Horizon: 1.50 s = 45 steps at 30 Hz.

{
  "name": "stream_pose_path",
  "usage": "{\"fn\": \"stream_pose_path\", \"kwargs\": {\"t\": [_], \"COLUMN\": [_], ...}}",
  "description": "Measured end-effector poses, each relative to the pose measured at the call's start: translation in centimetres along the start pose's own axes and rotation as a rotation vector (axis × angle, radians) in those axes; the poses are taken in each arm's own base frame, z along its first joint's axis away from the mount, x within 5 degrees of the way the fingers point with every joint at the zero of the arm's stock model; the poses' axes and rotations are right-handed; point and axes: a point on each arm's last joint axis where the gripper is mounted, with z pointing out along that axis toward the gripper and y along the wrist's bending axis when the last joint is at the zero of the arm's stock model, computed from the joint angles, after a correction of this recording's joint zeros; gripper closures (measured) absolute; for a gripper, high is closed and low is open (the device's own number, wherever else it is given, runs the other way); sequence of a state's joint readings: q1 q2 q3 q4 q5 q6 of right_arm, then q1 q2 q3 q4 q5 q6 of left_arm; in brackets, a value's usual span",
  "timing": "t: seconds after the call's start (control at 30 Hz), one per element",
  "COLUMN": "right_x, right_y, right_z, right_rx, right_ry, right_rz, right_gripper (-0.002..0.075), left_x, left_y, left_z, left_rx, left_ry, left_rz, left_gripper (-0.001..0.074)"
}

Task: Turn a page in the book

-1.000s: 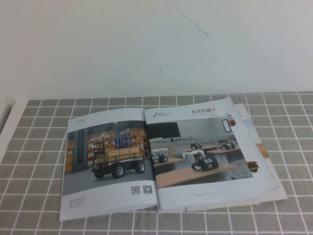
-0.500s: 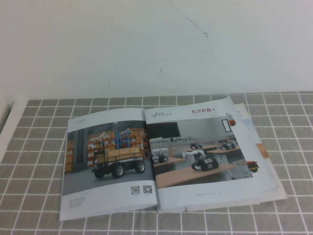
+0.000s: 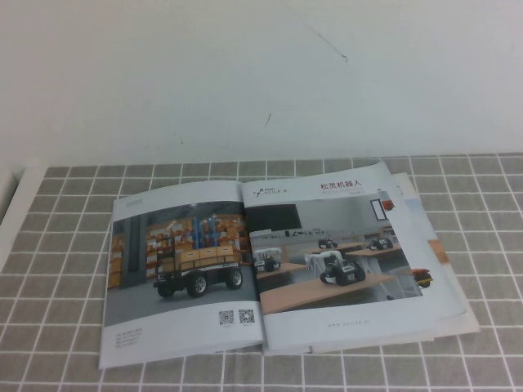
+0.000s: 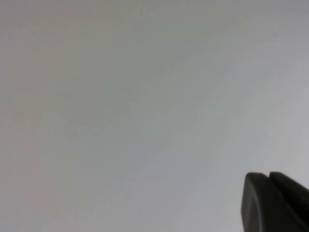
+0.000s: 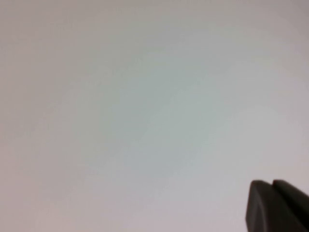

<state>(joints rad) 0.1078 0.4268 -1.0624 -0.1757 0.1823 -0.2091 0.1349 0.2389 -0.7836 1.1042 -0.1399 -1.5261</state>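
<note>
The book (image 3: 270, 265) lies open and flat on a grey cloth (image 3: 65, 269) with a white grid, its spine running from the far edge toward the robot, tilted slightly so the near end sits a little to the right. Its long axis, across both open sheets, runs left to right. The page (image 3: 339, 257) with small robots on wooden desks is the right-hand sheet, heading at the far end; the left sheet (image 3: 180, 273) shows a wheeled warehouse vehicle and QR codes. More page edges (image 3: 445, 278) fan out unevenly past the right side. Behind the cloth rises a plain white wall (image 3: 261, 73) (a few faint scratches on it). The left gripper (image 4: 275, 203) and the right gripper (image 5: 277, 205) each show only as a dark tip against blank white, away from the book; both are closed.
</note>
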Motion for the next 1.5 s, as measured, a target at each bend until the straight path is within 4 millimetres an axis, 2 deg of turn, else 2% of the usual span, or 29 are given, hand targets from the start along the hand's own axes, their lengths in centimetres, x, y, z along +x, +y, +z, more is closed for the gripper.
{"fn": "stream_pose_path", "kwargs": {"t": [0.1,0.23,0.37,0.5,0.57,0.7,0.8,1.1,1.5], "right_x": [2.0,5.8,7.4,7.6,7.6,7.6,7.5,7.5,8.4], "right_y": [0.6,2.2,3.1,3.2,3.2,3.5,3.7,3.9,4.4], "right_z": [3.9,7.2,8.4,8.3,8.3,8.3,8.3,8.3,9.2], "right_rx": [-0.068,-0.140,-0.178,-0.193,-0.197,-0.215,-0.237,-0.249,-0.259], "right_ry": [0.280,0.562,0.661,0.683,0.682,0.686,0.682,0.682,0.719], "right_rz": [0.001,0.105,0.134,0.112,0.123,0.136,0.143,0.155,0.152], "right_gripper": [0.0729,0.0729,0.0729,0.0729,0.0729,0.0729,0.0729,0.0729,0.0729], "left_x": [2.3,7.5,13.3,17.9,19.5,20.8,20.9,20.8,20.8], "left_y": [0.2,-0.4,0.1,1.8,2.5,2.9,2.7,2.6,2.5], "left_z": [2.6,5.3,7.0,8.4,8.9,9.7,10.1,10.2,10.2], "left_rx": [0.061,0.288,0.474,0.485,0.464,0.440,0.460,0.506,0.503], "left_ry": [0.136,0.492,0.854,1.054,1.102,1.116,1.085,1.054,1.055], "left_rz": [0.011,-0.009,-0.117,-0.216,-0.259,-0.413,-0.501,-0.460,-0.472], "left_gripper": [0.0738,0.0738,0.0738,0.0738,0.0738,0.0738,0.0738,0.0738,0.0738]}}
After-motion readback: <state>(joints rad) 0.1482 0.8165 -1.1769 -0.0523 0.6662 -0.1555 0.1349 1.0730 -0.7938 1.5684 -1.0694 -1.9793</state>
